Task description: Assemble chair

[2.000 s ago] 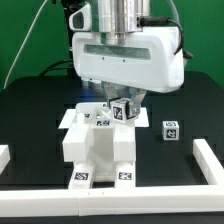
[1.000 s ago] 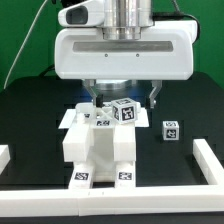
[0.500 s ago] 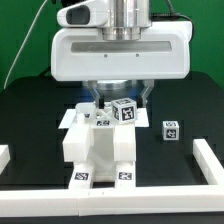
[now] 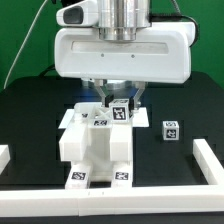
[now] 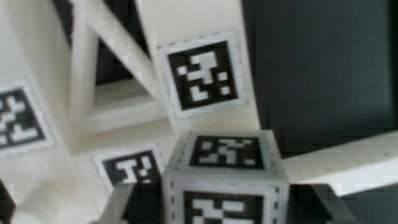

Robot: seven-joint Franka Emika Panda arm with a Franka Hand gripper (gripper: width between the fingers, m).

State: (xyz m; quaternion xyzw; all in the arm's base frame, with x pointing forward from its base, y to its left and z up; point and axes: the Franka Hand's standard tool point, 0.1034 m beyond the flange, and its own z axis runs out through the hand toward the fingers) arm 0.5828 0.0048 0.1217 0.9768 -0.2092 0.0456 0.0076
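One chair [image 4: 100,145]; black table [image 4: 30,120]; green backdrop [image 4: 208,40]

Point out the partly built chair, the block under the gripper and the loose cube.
chair [image 4: 100,150]: exterior view, its white front face.
block [image 4: 120,111]: exterior view, its tagged face.
cube [image 4: 171,129]: exterior view, its tagged front face.

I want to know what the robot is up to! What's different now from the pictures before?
The claw first lifted a little. Then its fingers moved inward on both sides of the small tagged block on top of the chair parts. Whether they grip it yet is unclear. The chair parts and the loose cube stayed put.
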